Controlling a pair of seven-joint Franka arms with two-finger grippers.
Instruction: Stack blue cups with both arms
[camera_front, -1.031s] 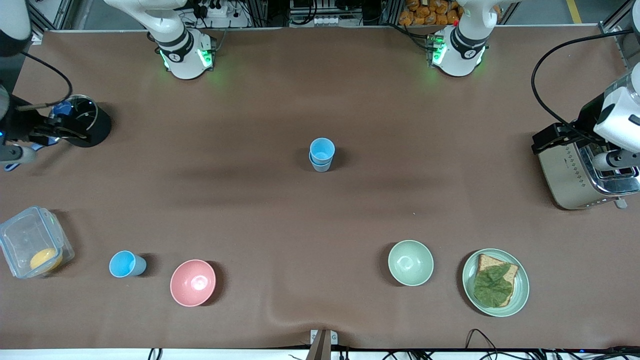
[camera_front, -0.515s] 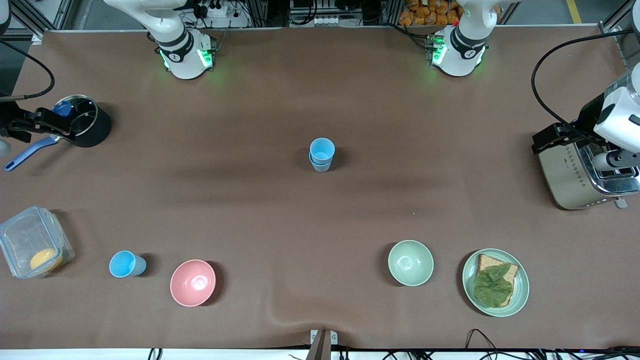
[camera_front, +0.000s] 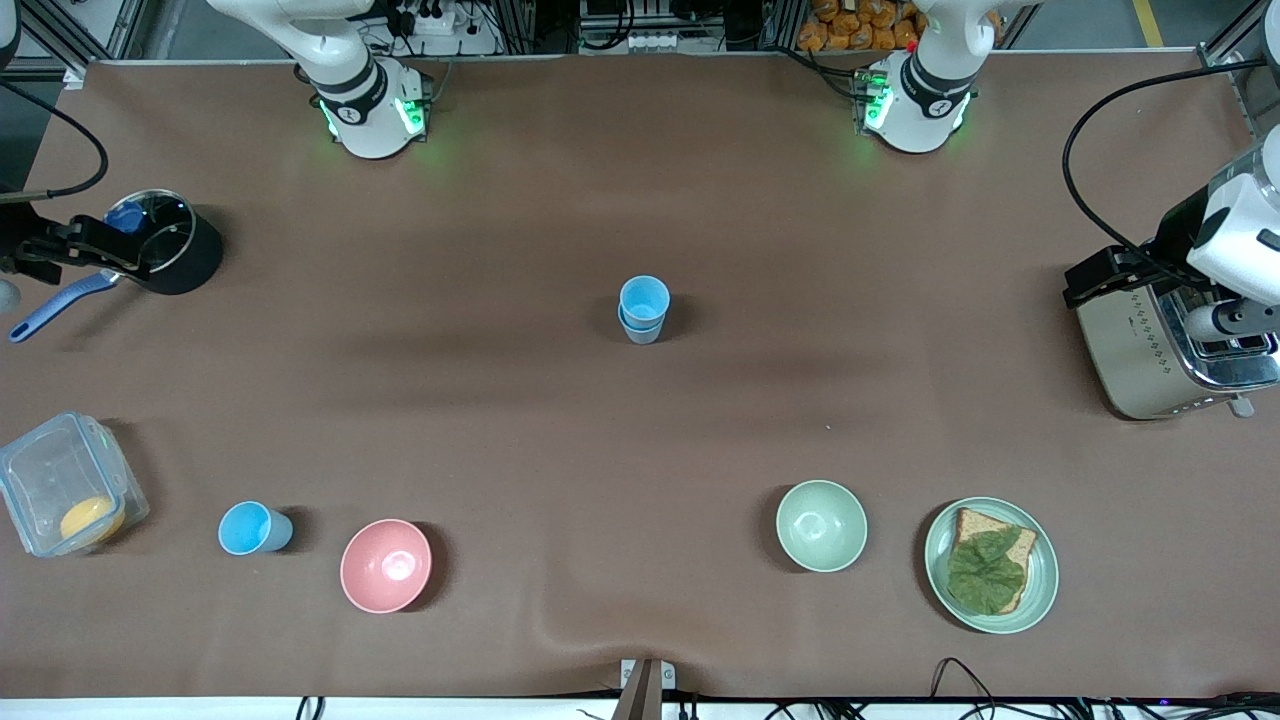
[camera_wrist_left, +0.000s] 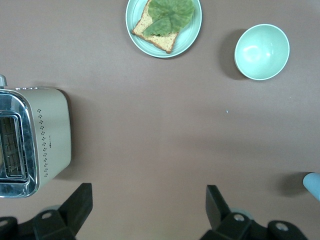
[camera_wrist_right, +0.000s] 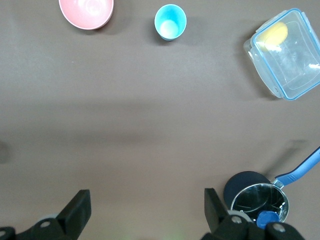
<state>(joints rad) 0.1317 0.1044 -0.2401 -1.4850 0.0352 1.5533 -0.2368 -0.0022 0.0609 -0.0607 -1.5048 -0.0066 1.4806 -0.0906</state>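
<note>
Brown table: stacked blue cups at centre, lone blue cup at 8 o'clock; left gripper over toaster, right gripper over pot, fingers apart; next, right arm fetches it

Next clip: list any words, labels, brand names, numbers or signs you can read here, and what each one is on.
No legible text in any view.
Right arm's base: a small dark mark, too small to read.
Left arm's base: the same kind of mark, unreadable.
Toaster: only a dotted pattern, no lettering.
</note>
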